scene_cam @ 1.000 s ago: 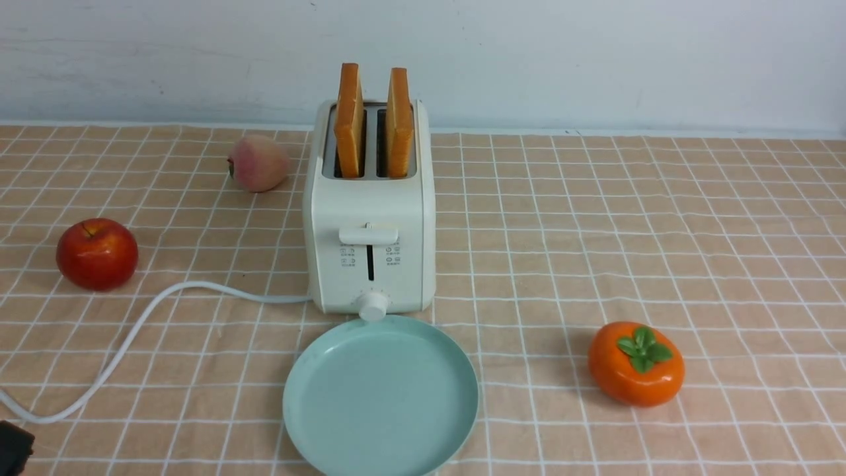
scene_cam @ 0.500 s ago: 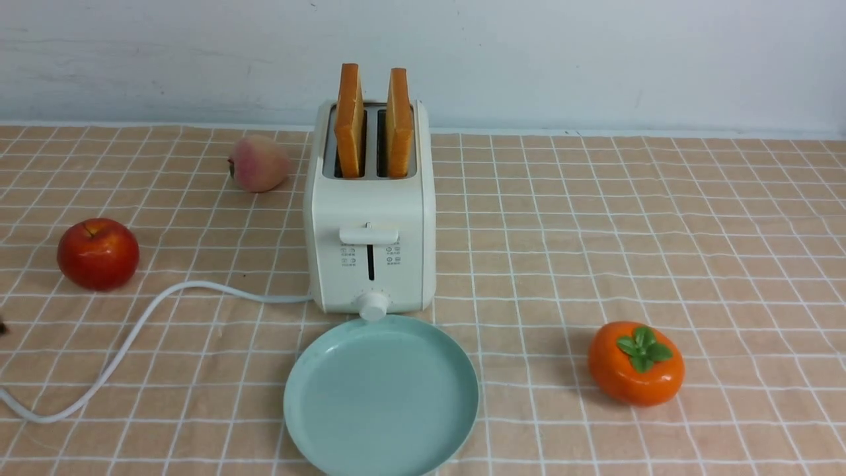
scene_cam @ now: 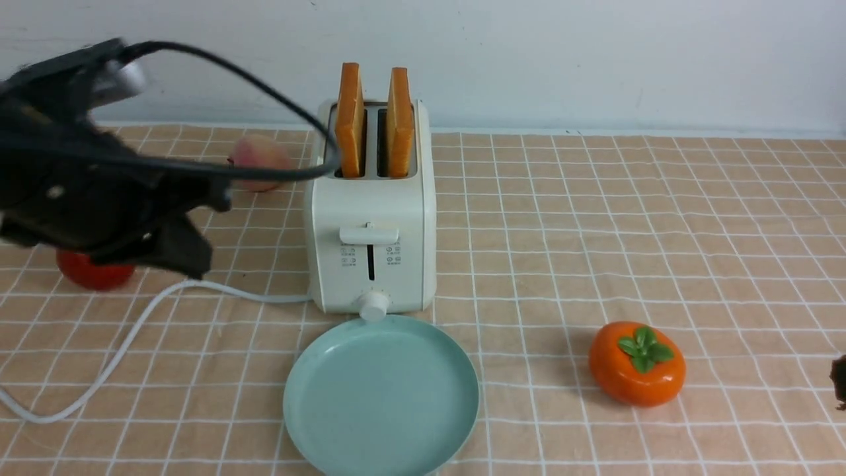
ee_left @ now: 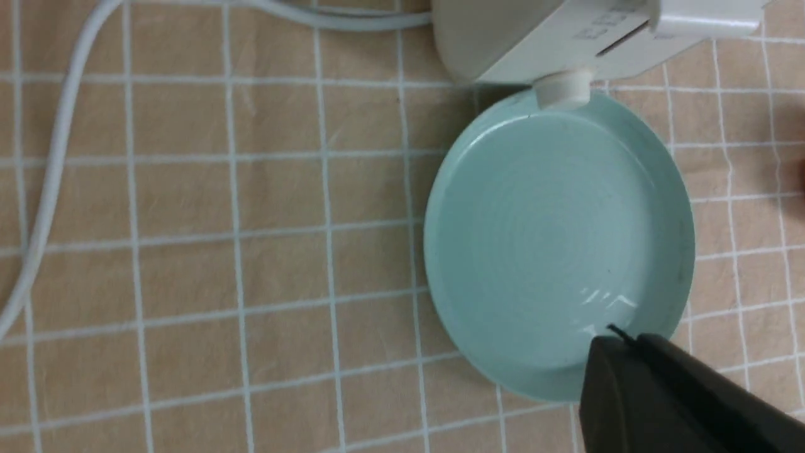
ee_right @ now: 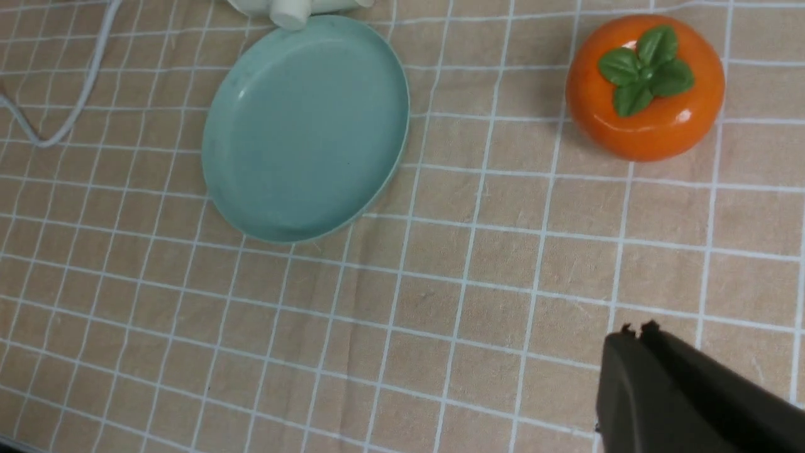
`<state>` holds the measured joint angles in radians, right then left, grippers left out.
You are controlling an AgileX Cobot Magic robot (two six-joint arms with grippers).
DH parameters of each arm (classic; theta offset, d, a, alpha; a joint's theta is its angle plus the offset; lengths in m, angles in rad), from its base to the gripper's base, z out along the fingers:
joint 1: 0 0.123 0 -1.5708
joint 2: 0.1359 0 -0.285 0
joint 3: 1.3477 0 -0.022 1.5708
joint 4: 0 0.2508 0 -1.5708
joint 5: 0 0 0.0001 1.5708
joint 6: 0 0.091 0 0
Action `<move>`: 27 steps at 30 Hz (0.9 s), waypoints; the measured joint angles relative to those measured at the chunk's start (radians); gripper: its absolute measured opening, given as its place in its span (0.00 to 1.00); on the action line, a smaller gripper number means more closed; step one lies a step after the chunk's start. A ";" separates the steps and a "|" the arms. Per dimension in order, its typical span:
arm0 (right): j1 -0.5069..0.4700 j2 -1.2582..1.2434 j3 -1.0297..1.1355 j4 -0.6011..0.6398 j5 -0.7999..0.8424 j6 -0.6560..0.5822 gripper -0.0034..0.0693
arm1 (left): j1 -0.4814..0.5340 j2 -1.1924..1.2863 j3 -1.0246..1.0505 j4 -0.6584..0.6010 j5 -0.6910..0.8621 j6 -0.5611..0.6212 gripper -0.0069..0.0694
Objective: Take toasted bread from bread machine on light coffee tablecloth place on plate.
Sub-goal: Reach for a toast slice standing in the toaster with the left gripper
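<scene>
Two slices of toasted bread [scene_cam: 350, 119] [scene_cam: 399, 122] stand upright in the slots of the cream-white bread machine [scene_cam: 370, 218] on the light coffee tablecloth [scene_cam: 595, 218]. The mint-teal plate [scene_cam: 380, 396] lies empty just in front of it, touching the knob. My left gripper [scene_cam: 192, 261] hangs blurred in the air left of the toaster. In the left wrist view the left gripper [ee_left: 619, 340] is shut and empty, seen over the plate's [ee_left: 560, 245] rim. My right gripper [scene_cam: 839, 380] barely shows at the right edge. In the right wrist view the right gripper [ee_right: 635, 330] is shut and empty above the cloth.
A red apple [scene_cam: 92, 276] is mostly hidden behind my left arm. A peach [scene_cam: 254, 155] sits left of the toaster at the back. An orange persimmon [scene_cam: 636, 363] lies right of the plate. The white cord [scene_cam: 119, 350] curves across the left front.
My left arm has swung up into view at the left, now covering the apple and part of the peach. The right gripper's tip has appeared at the right edge. Bread and plate have not moved.
</scene>
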<state>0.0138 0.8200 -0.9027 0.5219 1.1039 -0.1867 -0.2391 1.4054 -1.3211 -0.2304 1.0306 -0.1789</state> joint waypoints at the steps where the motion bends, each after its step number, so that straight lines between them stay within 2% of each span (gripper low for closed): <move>1: 0.000 0.000 0.005 0.001 -0.006 -0.009 0.03 | -0.026 0.039 -0.048 0.030 0.006 -0.024 0.07; 5: 0.000 0.001 0.008 0.018 -0.032 -0.021 0.04 | -0.106 0.211 -0.293 0.164 0.039 -0.119 0.07; 9: 0.000 0.001 0.008 0.023 -0.052 -0.021 0.04 | -0.124 0.336 -0.495 0.230 0.081 -0.135 0.09; 10: 0.000 0.001 0.008 0.024 -0.059 -0.021 0.04 | -0.126 0.378 -0.562 0.236 0.085 -0.135 0.11; 12: 0.000 0.001 0.008 0.024 -0.066 -0.021 0.04 | -0.126 0.443 -0.661 0.238 0.083 -0.135 0.19; 15: 0.000 0.001 0.008 0.024 -0.070 -0.021 0.04 | -0.126 0.528 -0.767 0.230 0.073 -0.145 0.39; 17: 0.000 0.001 0.008 0.024 -0.071 -0.021 0.05 | -0.126 0.570 -0.801 0.237 0.058 -0.163 0.54; 21: 0.000 0.001 0.008 0.026 -0.094 -0.021 0.05 | -0.126 0.654 -0.814 0.249 0.011 -0.204 0.74; 24: 0.000 0.001 0.008 0.028 -0.096 -0.021 0.05 | -0.126 0.687 -0.814 0.257 -0.010 -0.213 0.70; 25: 0.000 0.001 0.008 0.028 -0.096 -0.021 0.05 | -0.126 0.694 -0.814 0.258 -0.014 -0.213 0.64; 26: 0.000 0.001 0.008 0.028 -0.096 -0.021 0.05 | -0.126 0.699 -0.814 0.261 -0.020 -0.215 0.56; 27: 0.000 0.001 0.008 0.028 -0.096 -0.021 0.05 | -0.126 0.700 -0.814 0.269 -0.031 -0.218 0.35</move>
<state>0.0138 0.8208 -0.8944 0.5497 1.0083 -0.2077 -0.3646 2.1056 -2.1355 0.0385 0.9996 -0.3970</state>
